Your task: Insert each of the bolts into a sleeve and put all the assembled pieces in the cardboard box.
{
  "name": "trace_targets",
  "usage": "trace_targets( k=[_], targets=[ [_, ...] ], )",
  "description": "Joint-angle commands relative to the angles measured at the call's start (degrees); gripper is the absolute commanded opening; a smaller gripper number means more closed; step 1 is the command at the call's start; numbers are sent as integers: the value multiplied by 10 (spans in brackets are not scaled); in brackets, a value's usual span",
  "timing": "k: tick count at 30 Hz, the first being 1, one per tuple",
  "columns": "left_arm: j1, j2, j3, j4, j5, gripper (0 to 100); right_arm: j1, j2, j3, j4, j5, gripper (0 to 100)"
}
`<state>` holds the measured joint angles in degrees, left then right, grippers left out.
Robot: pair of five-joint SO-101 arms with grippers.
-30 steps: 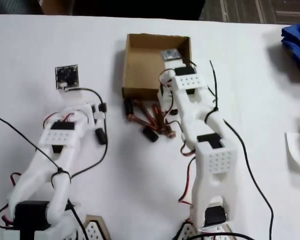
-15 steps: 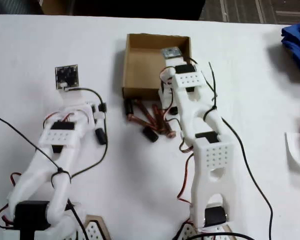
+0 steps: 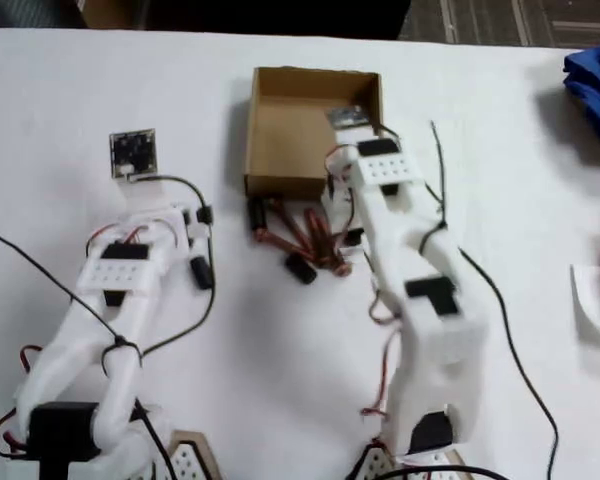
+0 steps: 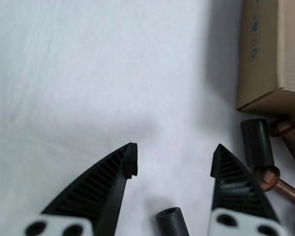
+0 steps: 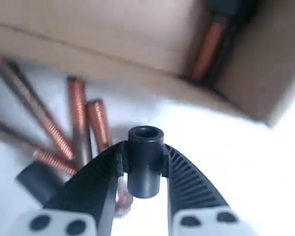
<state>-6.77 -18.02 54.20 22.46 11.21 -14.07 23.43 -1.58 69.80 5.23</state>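
White desk point(image 3: 60, 80) carries everything you are working with. Nearest you, toward the left edge, your left gripper point(image 4: 174, 157) hangs over bare desk with its fingers spread wide. A black sleeve point(image 4: 171, 221) sits between their roots, and you can see a gap on either side of it. Farther in, around mid-desk, your right gripper point(image 5: 143, 150) shows its fingers pinching a second sleeve point(image 5: 145, 164), upright with its open mouth up. Just beside that lies a fan of copper bolts point(image 5: 78, 123) on the desk. A third sleeve point(image 3: 300, 268) rests at the fan's near end, and a fourth sleeve point(image 4: 258, 142) lies just beside the box's near left corner. Beyond them, toward the far edge, stands the cardboard box point(image 3: 285, 130), open on top. In one inside corner of it, by your right wrist view, lies a single bolt point(image 5: 209, 46) with a black piece on its far end. A blue cloth point(image 3: 592, 85) sits at the far right corner.
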Motion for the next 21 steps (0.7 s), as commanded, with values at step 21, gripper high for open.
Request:
trace_targets(
  k=[21],
  targets=[
    [4,0,-3,-11,4,256,-16,-471,577,-392,172,23]
  ],
)
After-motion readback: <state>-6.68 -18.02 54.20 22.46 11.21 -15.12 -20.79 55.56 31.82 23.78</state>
